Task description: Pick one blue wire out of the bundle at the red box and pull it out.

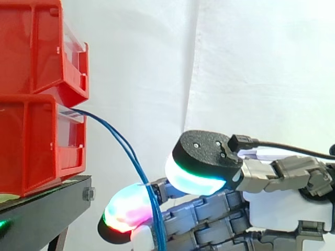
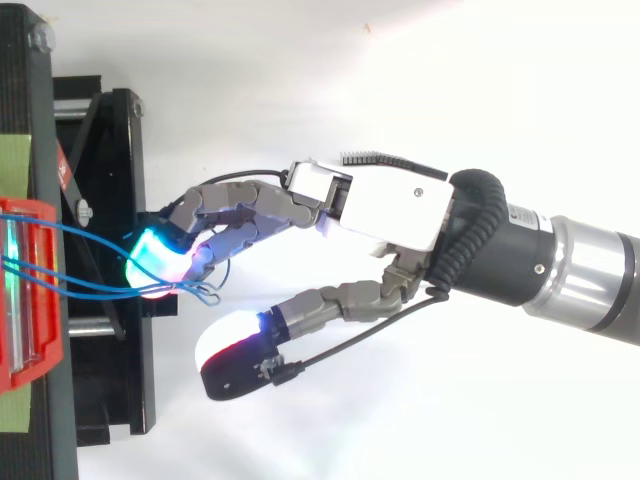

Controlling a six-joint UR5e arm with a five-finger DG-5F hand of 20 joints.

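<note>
Sideways on, thin blue wires leave the lower red plastic box and arc down between my hand's glowing fingertips. From above, their loose ends curl just past those pinching fingers; my thumb stands apart.

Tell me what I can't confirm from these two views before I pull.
1. Grip: whether the hand holds any of the blue wires; in the top view they lie across a fingertip, which alone doesn't show a grip.
2. Wire count: strands overlap near the hand in both views.
3. Wires' lower run: cut off by the side view's bottom edge.
4. Wires' start inside the red box: hidden by its wall, side view.
</note>
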